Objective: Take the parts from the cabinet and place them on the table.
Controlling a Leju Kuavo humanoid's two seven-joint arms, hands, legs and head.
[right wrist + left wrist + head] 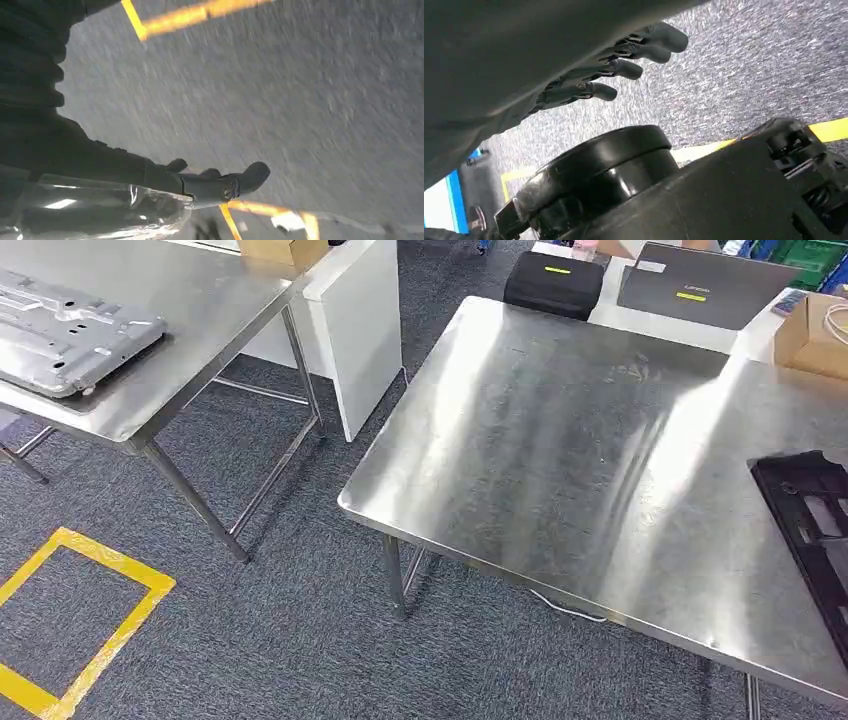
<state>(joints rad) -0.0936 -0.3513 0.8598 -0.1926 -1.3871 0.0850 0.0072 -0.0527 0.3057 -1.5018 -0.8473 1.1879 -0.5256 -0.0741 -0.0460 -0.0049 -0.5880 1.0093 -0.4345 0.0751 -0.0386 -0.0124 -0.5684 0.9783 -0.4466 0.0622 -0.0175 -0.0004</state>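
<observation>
In the right wrist view, my right hand point(200, 182) hangs over the carpet and holds nothing, its open fingers reaching out past the clear plastic point(100, 212) wrapped around my forearm. My left hand point(619, 65) hangs beside my body with its fingers spread and nothing in them. In the head view, a steel table point(560, 440) stands ahead on the right. A black ribbed part point(815, 525) lies at that table's right edge. A grey stamped metal part point(65, 335) lies on a second steel table point(200, 310) at the left.
Behind the right table stand a black case point(555, 282), a laptop point(700, 285) and a cardboard box point(815, 335). A white cabinet panel point(365, 330) stands between the tables. Yellow tape point(80, 620) marks a square on the grey carpet at front left.
</observation>
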